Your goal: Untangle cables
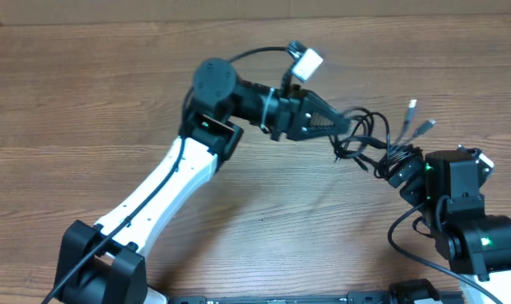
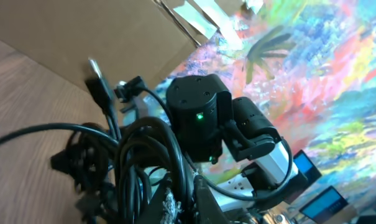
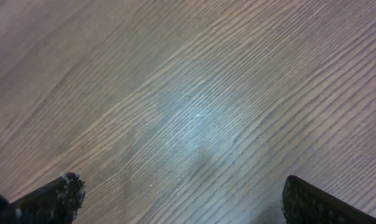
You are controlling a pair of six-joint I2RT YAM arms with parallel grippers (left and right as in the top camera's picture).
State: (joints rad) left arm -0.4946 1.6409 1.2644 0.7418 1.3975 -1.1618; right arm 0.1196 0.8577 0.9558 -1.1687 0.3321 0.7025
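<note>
The cables (image 1: 369, 142) are a bunch of thin black cords, right of centre in the overhead view. Two plug ends stick up to the right, one silvery (image 1: 413, 105). My left gripper (image 1: 343, 128) reaches in from the left and is shut on the tangle. In the left wrist view the cords (image 2: 144, 155) run in loops between its fingers (image 2: 194, 199), with one plug (image 2: 99, 84) standing up. My right gripper (image 1: 400, 171) sits just below and right of the tangle. In the right wrist view it is open (image 3: 181, 193), with only bare wood between its fingers.
The wooden table (image 1: 86, 93) stretches to the left and back. The right arm's body (image 2: 203, 118) fills the middle of the left wrist view, close behind the cables. The left arm (image 1: 162, 194) crosses the table's front left.
</note>
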